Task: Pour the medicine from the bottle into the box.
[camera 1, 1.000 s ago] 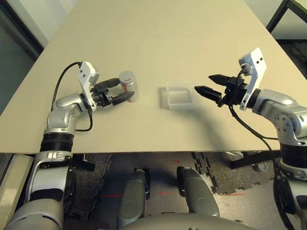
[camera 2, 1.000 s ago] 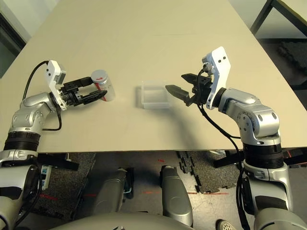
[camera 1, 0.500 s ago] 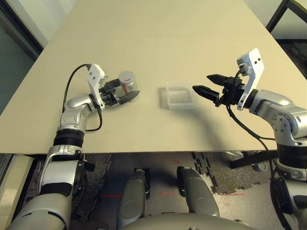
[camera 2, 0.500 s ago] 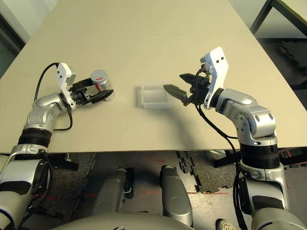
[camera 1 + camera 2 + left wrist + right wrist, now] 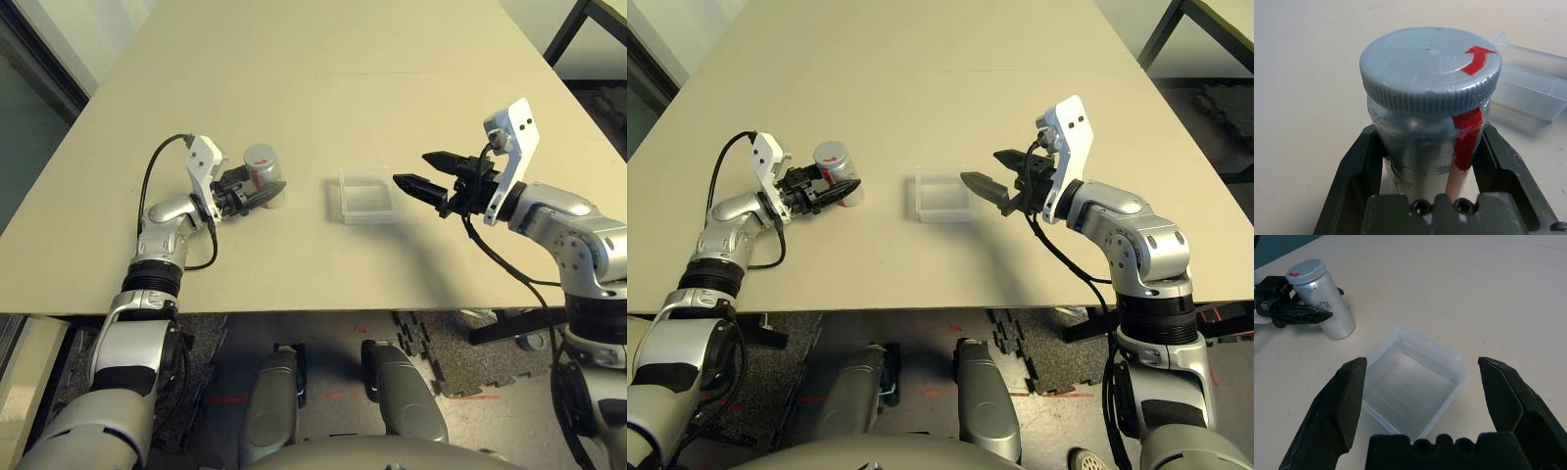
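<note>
Clamped on the bottle (image 5: 1430, 122) some way below its cap (image 5: 1427, 61), well left of the box (image 5: 366, 195), left claw (image 5: 253, 197) holds a light, stiff, probably slippery cylinder mid-body, while my right claw (image 5: 423, 173) gapes wide beside the box.

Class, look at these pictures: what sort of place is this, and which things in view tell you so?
Probably a robotics lab or test room, not a home. A plain beige table carries just a bottle and a clear box, set out for a trial. Under it are dark foam floor mats with red marks.
</note>
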Available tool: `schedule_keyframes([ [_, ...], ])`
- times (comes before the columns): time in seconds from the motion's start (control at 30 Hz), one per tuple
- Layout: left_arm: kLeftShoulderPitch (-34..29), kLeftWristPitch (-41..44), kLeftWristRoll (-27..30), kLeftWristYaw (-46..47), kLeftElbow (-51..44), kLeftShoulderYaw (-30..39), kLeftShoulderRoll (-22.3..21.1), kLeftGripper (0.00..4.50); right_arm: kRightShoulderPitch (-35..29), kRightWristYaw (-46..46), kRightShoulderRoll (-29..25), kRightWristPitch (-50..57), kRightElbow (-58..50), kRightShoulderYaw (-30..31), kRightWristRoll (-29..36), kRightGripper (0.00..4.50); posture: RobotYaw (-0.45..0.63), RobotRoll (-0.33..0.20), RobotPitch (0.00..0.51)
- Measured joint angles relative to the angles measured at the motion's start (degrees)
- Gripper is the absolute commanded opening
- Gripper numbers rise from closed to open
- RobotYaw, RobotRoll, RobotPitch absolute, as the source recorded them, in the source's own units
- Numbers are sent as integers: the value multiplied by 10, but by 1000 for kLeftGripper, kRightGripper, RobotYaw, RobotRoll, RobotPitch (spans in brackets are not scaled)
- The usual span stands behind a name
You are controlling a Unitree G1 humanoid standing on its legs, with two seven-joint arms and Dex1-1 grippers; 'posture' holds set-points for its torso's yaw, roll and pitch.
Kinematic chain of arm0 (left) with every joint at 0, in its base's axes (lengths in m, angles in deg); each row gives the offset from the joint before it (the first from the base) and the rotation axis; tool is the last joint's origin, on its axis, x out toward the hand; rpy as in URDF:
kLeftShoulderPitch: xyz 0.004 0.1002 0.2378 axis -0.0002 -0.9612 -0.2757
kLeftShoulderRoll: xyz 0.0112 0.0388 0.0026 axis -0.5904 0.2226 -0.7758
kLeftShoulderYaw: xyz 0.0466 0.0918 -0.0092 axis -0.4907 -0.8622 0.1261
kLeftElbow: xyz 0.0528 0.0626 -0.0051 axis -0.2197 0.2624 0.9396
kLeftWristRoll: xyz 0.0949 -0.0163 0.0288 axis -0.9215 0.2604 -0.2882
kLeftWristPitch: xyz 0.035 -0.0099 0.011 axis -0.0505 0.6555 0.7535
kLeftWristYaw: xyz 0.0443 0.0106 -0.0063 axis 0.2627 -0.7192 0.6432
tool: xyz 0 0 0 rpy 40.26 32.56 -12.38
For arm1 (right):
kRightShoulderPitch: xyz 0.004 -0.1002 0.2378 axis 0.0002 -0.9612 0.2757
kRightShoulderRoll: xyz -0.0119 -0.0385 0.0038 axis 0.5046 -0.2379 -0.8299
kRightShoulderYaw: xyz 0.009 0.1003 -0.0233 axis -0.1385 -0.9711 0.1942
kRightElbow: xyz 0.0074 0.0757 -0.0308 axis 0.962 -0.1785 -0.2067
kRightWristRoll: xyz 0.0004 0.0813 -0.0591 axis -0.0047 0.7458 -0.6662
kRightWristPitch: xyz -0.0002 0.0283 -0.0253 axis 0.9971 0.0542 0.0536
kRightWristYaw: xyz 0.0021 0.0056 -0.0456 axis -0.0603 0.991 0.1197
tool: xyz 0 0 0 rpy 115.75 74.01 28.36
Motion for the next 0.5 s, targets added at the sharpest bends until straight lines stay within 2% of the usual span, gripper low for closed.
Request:
schedule_keyframes([
  [0.27,29,24,0,-41,-27,-19,7,2807,39,20,24,-5,-3,20,-6,4500,-138,0,167],
  [0.5,74,46,0,-61,-48,-40,35,2807,116,43,76,12,-26,86,-8,4500,-140,0,159],
])
